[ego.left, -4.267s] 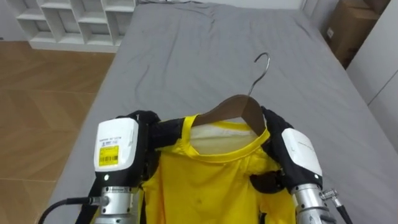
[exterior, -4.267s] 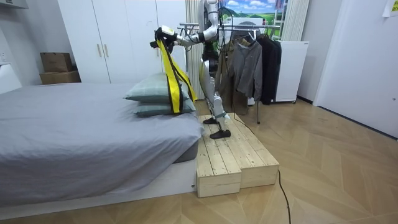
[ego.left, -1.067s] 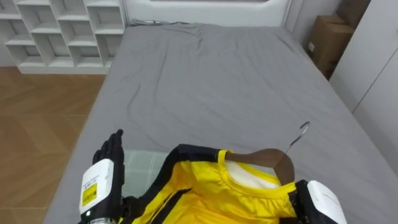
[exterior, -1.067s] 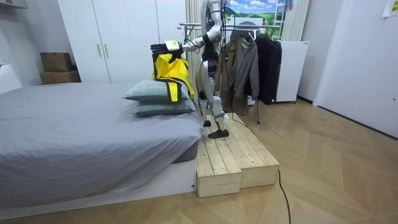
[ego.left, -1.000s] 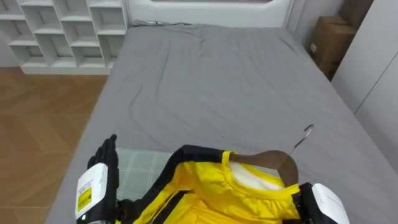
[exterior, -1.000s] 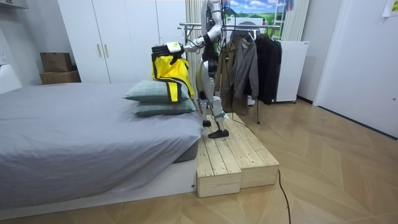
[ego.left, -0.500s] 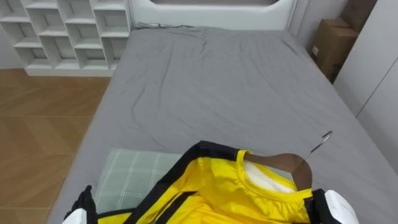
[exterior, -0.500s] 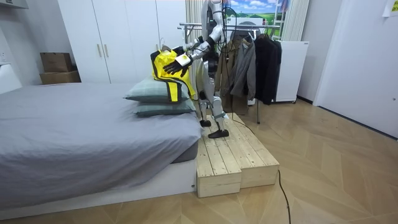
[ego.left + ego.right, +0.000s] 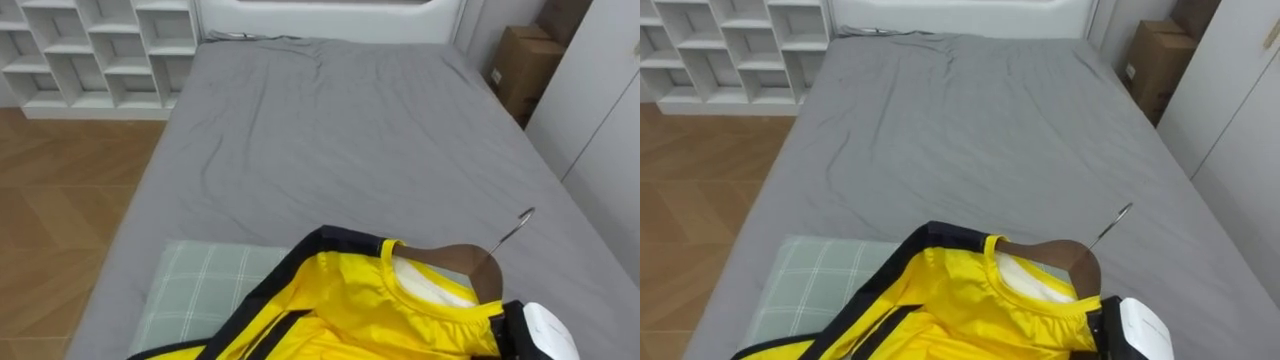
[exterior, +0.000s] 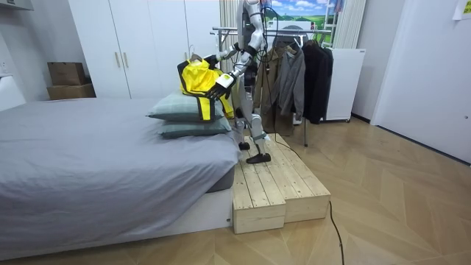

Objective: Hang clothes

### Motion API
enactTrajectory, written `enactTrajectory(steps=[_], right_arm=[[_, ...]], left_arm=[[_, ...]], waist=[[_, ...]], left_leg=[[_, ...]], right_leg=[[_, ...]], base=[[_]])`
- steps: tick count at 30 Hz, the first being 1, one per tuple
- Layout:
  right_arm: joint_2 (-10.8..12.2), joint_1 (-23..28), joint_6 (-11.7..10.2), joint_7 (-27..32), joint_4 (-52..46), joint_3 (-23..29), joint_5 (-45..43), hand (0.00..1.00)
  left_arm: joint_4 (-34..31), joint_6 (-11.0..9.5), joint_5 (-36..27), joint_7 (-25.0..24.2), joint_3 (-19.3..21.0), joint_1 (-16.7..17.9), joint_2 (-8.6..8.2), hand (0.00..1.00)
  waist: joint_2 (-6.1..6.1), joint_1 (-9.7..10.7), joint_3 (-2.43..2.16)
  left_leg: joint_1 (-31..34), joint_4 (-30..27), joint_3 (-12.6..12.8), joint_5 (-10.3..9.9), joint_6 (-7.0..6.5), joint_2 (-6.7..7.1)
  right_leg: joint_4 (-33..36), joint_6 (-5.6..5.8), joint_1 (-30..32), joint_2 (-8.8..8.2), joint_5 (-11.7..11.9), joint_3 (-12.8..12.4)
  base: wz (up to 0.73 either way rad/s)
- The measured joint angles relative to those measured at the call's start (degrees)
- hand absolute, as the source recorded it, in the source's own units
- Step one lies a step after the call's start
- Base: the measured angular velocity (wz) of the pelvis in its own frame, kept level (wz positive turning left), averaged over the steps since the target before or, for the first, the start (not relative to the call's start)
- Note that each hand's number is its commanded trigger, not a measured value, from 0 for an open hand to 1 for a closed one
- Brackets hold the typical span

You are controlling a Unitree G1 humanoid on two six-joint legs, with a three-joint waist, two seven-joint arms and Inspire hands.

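**Item:** yellow shirt [image 9: 350, 310], black-trimmed, its collar dressed over a wooden hanger [image 9: 462, 262].

**Location:** at 6 o'clock in the eye view. It is carried in the air above the pillow [image 9: 195, 290], which lies at the shirt's 8 o'clock.

**Fitting:** metal hook [image 9: 516, 226], bare and caught on nothing, pointing toward 1 o'clock.

**Right robot hand** [image 9: 540, 335]: at the shirt's 4 o'clock, close against the hanger's end. It is closed on cloth and hanger. It is judged to be the only support.

**Left robot hand** [image 10: 218, 85]: in the room view it is in front of the shirt's right side, at about 3 o'clock of it. It looks open and empty.

**Surroundings:**
- The grey bed [image 9: 340, 140] runs off toward 12 o'clock.
- A white shelf unit [image 9: 90, 45] stands at 11 o'clock.
- A cardboard box [image 9: 520, 62] sits at 1 o'clock.
- The robot stands on a wooden platform [image 10: 276, 188] at the pillow end of the bed.
- Behind the robot is the clothes rack [image 10: 222, 31], carrying dark garments [image 10: 294, 73].

**Step in hand (judged):** the shirt is dressed on the hanger and sits clear of the bed. The carry to the rack has not begun.

**Next move calls for:**
- Turn away from the bed toward the rack.
- Keep the hanger level so the shirt does not slide off.
- Lift the hook above the rail and lower it into a gap beside the hung garments.
- Keep footing on the narrow platform throughout.
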State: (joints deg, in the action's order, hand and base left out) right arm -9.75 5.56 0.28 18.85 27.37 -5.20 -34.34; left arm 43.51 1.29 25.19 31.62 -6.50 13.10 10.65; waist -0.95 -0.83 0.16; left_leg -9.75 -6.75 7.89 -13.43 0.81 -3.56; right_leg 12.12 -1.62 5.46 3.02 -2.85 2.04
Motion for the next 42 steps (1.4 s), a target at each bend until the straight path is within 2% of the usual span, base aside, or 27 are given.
enactTrajectory(steps=[5,8,11,13,14,15,16,17,18,19,20,21,22,23,24,25,28,30,32,35,36,37,38,39,40,41,42], right_arm=[[0.1,0.4,-0.1,0.2,0.0,-0.1,-0.1,1.0],[0.4,1.1,-0.1,0.4,0.0,-0.1,-0.7,1.0],[0.7,1.1,-0.1,0.4,0.0,-0.3,-2.4,1.0],[0.9,1.2,-0.1,0.4,-0.5,-0.8,-2.9,1.0],[1.2,1.2,-0.1,0.3,-0.9,-0.9,-3.1,1.0],[2.1,0.8,-0.1,0.3,-1.4,-0.9,-3.9,1.0],[2.6,0.1,-0.1,0.3,-1.5,-1.1,-5.1,1.0],[2.2,0.4,-0.1,0.6,-1.1,-0.8,-5.4,1.0],[1.6,0.7,0.2,0.8,-0.8,-0.6,-5.3,1.0],[0.1,0.8,0.7,1.0,-0.2,-0.5,-4.7,1.0],[-0.1,0.6,0.8,1.0,0.4,-0.4,-4.2,1.0],[0.2,-0.7,0.9,1.0,1.6,-1.4,-3.4,1.0],[0.7,-2.0,0.8,0.9,1.8,-3.2,-3.4,1.0],[0.7,-2.1,0.5,0.9,1.6,-3.7,-3.9,1.0],[0.7,-2.2,0.5,0.9,1.1,-4.2,-4.7,1.0],[0.8,-2.3,0.5,0.4,1.1,-4.6,-4.7,1.0],[0.8,-2.5,0.8,-1.1,1.1,-4.6,-4.1,1.0],[0.8,-2.5,1.1,-2.4,1.1,-4.5,-4.3,1.0],[0.8,-2.5,1.1,-3.8,1.1,-4.4,-5.5,1.0],[0.6,-2.5,1.1,-4.9,-0.4,-4.4,-6.9,1.0],[0.5,-2.3,1.1,-5.2,-1.7,-4.4,-7.2,1.0],[0.4,-2.2,1.1,-5.3,-2.8,-4.6,-7.2,1.0],[0.4,-2.3,1.1,-5.3,-3.3,-4.6,-7.2,1.0],[0.5,-2.3,1.2,-5.3,-3.6,-4.7,-7.2,1.0],[0.4,-2.3,1.5,-5.2,-3.6,-4.8,-7.2,1.0],[0.4,-2.3,1.8,-5.3,-3.6,-4.8,-7.2,1.0],[0.3,-2.3,2.3,-5.3,-3.7,-4.8,-7.2,1.0]], left_arm=[[1.7,0.0,-0.9,-0.1,0.0,0.6,-0.14,0.0],[2.2,0.0,-0.9,-0.1,0.4,1.1,-0.25,0.0],[4.0,0.1,-0.9,-0.1,1.0,0.9,-0.31,0.0],[5.7,0.1,-0.9,-0.1,2.6,0.8,-0.41,0.0],[6.3,0.1,-1.0,-0.1,3.4,0.8,-0.55,0.0],[7.9,0.2,-1.2,-0.1,5.0,0.8,-0.61,0.0],[9.2,0.5,-2.4,-0.1,6.2,0.7,-0.71,0.0],[10.1,1.4,-4.1,-0.2,6.3,0.2,-0.88,0.0],[10.1,1.6,-4.9,-0.3,6.2,-0.2,-1.06,0.0],[10.1,1.9,-5.0,-0.5,6.1,-0.7,-1.48,0.0],[10.1,2.1,-5.2,-0.8,6.2,-0.9,-1.39,0.0],[10.1,2.4,-6.5,-0.8,6.5,-0.7,-1.25,0.0],[10.4,3.2,-7.8,-0.9,8.2,-0.7,-1.48,0.0],[10.5,3.6,-7.9,-0.8,8.9,-0.6,-1.98,0.0],[10.6,4.0,-8.3,-0.8,10.2,-0.3,-3.03,0.0],[10.9,4.3,-8.3,-0.7,11.5,-0.1,-3.28,0.0],[11.1,5.6,-9.9,-0.6,13.3,-0.2,-2.71,0.0],[11.2,6.0,-10.4,-0.6,13.7,-0.5,-1.92,0.0],[11.3,6.8,-11.0,-0.7,14.4,-0.5,-1.67,0.0],[11.3,7.2,-11.7,-0.5,14.4,0.2,-1.78,0.0],[11.3,7.2,-11.8,0.2,14.4,0.4,-2.11,0.0],[11.3,7.2,-11.7,0.8,14.2,0.5,-2.52,0.0],[11.3,7.2,-11.8,1.0,14.1,0.5,-2.77,0.0],[11.3,7.1,-12.1,1.5,13.0,0.3,-3.04,0.0],[11.3,7.1,-12.1,1.9,11.8,-0.3,-3.05,0.0],[11.3,6.8,-12.1,2.1,11.6,-0.5,-3.18,0.0],[11.3,6.4,-12.1,2.9,10.6,-0.4,-3.63,0.0]], waist=[[-0.38,0.5,0.21],[-0.43,0.4,0.19],[-0.79,0.6,0.03],[-1.26,0.4,0.08],[-1.23,0.2,0.08],[-1.48,-1.0,0.01],[-1.09,-1.7,0.55],[-0.95,-1.4,0.76],[-0.71,-1.4,0.78],[0.16,-2.4,0.81],[-0.11,-3.2,0.79],[-0.91,-5.4,0.52],[-1.25,-5.5,0.86],[-0.84,-5.2,0.93],[0.28,-4.4,0.8],[0.53,-3.7,0.84],[0.18,-2.0,1.05],[-0.52,-1.6,1.47],[-0.99,-0.9,1.42],[-1.12,-0.9,1.44],[-1.14,-0.9,1.43],[-1.35,-1.2,1.39],[-1.59,-1.4,1.46],[-1.76,-1.6,1.34],[-2.12,-1.6,1.33],[-2.25,-1.9,1.34],[-2.21,-3.0,1.22]], left_leg=[[0.0,-0.1,1.0,-0.2,-0.13,0.07],[0.0,-0.1,3.1,-1.3,-0.11,-0.23],[0.4,-0.2,7.2,-1.7,-0.29,-0.06],[0.6,-1.1,12.5,-1.7,-0.36,0.08],[0.4,-1.0,14.4,-1.7,-0.36,-0.01],[0.3,-0.9,19.2,-1.7,-0.35,-0.56],[0.3,-1.2,24.4,-2.2,-0.35,-1.09],[-0.3,-1.9,28.9,-2.6,-0.28,-0.98],[-0.7,-2.0,30.5,-2.9,-0.16,-0.87],[-1.6,-1.7,33.4,-4.5,0.61,-0.79],[-2.0,-2.1,34.9,-4.7,0.83,-0.47],[-2.2,-4.4,38.7,-5.2,1.48,-0.61],[-2.0,-6.6,40.4,-5.1,1.81,-1.07],[-1.8,-7.1,40.1,-5.0,1.89,-1.45],[-1.8,-7.2,38.3,-4.8,1.97,-1.9],[-1.8,-7.3,35.9,-4.3,1.89,-2.23],[-2.0,-7.4,34.5,-3.8,2.17,-3.57],[-1.9,-8.4,36.2,-3.7,2.26,-4.21],[-1.2,-11.5,37.4,-3.7,2.3,-5.26],[1.6,-22.8,35.8,-3.3,2.9,-8.07],[3.1,-27.3,32.4,-1.9,3.08,-8.74],[5.0,-30.4,27.9,-0.2,1.7,-8.19],[5.7,-30.6,24.4,-0.5,1.04,-7.33],[7.2,-29.8,17.8,-1.8,0.65,-5.15],[9.2,-28.5,12.8,-3.0,0.77,-3.58],[10.2,-27.2,10.4,-3.3,1.1,-2.71],[11.5,-23.2,6.6,-3.3,1.17,-1.46]], right_leg=[[0.6,0.0,0.8,0.13,0.0,-0.7],[0.9,-0.05,1.9,1.2,0.3,-2.9],[1.7,0.05,4.0,1.98,1.3,-5.7],[0.2,-0.1,4.9,2.76,3.6,-7.7],[-0.8,-0.56,5.1,2.87,4.8,-6.3],[-3.1,-2.92,5.5,2.79,7.4,0.1],[-2.1,-5.32,5.8,1.68,6.4,10.1],[5.7,-5.72,5.9,-1.56,-1.4,18.0],[10.1,-4.52,5.7,-3.76,-5.2,20.3],[17.6,-2.97,5.8,-7.59,-10.1,22.0],[19.6,-2.45,5.9,-9.43,-11.8,21.8],[19.1,-1.35,5.6,-11.69,-12.8,21.8],[17.4,-0.58,5.7,-11.05,-12.7,21.6],[16.4,-0.79,5.5,-10.26,-12.1,20.9],[14.1,-1.31,4.6,-8.25,-10.8,19.6],[12.2,-1.67,3.6,-6.72,-9.8,18.1],[8.7,-2.53,2.7,-3.83,-8.0,16.6],[7.9,-3.11,2.8,-3.02,-7.4,16.6],[7.5,-3.32,3.2,-2.64,-7.2,16.2],[8.9,-4.29,3.8,-2.16,-7.7,12.1],[9.0,-4.55,3.8,-1.66,-7.8,9.2],[9.1,-5.08,3.3,-1.15,-7.6,5.9],[9.1,-5.35,3.2,-0.8,-7.5,4.3],[8.9,-5.46,3.1,-0.17,-7.4,1.3],[8.6,-5.08,3.1,0.46,-6.9,-1.4],[8.6,-4.96,3.2,0.93,-6.5,-3.2],[8.5,-5.28,3.3,2.23,-5.9,-7.2]], base=[[-0.12],[-0.38],[-0.68],[-1.05],[-1.53],[-1.73],[-1.65],[-0.84],[-0.31],[-0.32],[-0.95],[-1.33],[-1.26],[-0.9],[-0.69],[-0.66],[-0.43],[-0.22],[-0.21],[-0.61],[-0.99],[-1.12],[-1.29],[-1.33],[-1.34],[-1.56],[-1.81]])
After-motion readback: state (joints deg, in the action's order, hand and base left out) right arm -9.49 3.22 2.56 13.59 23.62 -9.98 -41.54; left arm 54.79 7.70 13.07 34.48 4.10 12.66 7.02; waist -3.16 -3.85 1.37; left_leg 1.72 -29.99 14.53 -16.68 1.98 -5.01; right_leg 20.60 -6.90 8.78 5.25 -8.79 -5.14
